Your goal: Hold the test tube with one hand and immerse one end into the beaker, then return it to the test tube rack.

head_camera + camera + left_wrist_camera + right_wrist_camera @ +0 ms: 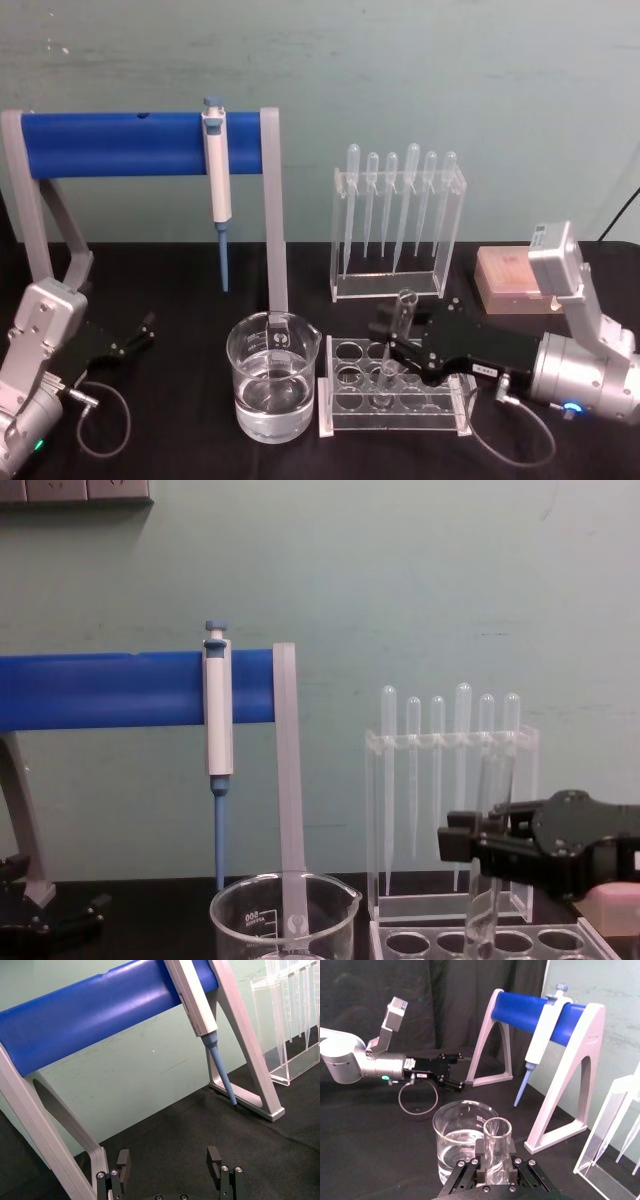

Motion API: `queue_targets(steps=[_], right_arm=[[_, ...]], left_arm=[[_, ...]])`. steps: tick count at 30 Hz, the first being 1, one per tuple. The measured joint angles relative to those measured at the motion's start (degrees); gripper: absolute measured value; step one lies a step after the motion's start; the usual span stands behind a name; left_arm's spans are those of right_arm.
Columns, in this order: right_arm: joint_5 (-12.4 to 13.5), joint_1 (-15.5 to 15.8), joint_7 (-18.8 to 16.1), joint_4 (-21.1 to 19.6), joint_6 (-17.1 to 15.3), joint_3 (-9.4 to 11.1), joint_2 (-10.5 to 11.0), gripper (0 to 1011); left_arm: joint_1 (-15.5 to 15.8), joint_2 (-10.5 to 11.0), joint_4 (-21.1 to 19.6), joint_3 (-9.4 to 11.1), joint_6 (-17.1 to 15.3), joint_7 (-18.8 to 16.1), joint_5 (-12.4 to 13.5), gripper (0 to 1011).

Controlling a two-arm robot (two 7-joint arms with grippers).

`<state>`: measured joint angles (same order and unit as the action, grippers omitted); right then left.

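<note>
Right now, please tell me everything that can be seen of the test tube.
The test tube is a long tube of clear glass with a flared open rim on top, and it looks empty. It stands about upright in a hole of the clear acrylic rack, right of the beaker. The right end effector is shut on its middle, the black fingers pressing both sides. Its bottom end is hard to make out.

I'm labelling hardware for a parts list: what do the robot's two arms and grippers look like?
Both arms are silver cylinders. Each carries a boxy grey wrist module, a looping grey cable and a small lit indicator. The left gripper and right gripper are black with two fingers; the right one bears a small white label.
</note>
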<state>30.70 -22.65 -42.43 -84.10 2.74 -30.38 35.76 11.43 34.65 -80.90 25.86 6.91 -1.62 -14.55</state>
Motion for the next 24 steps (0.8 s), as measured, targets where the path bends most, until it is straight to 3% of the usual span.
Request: queue_targets(steps=[24], right_arm=[[-1.3, 0.5, -0.3, 2.6, 1.2, -0.4, -1.2, 224]], left_arm=[[0.0, 0.0, 0.0, 0.0, 0.0, 0.0, 0.0, 1000]])
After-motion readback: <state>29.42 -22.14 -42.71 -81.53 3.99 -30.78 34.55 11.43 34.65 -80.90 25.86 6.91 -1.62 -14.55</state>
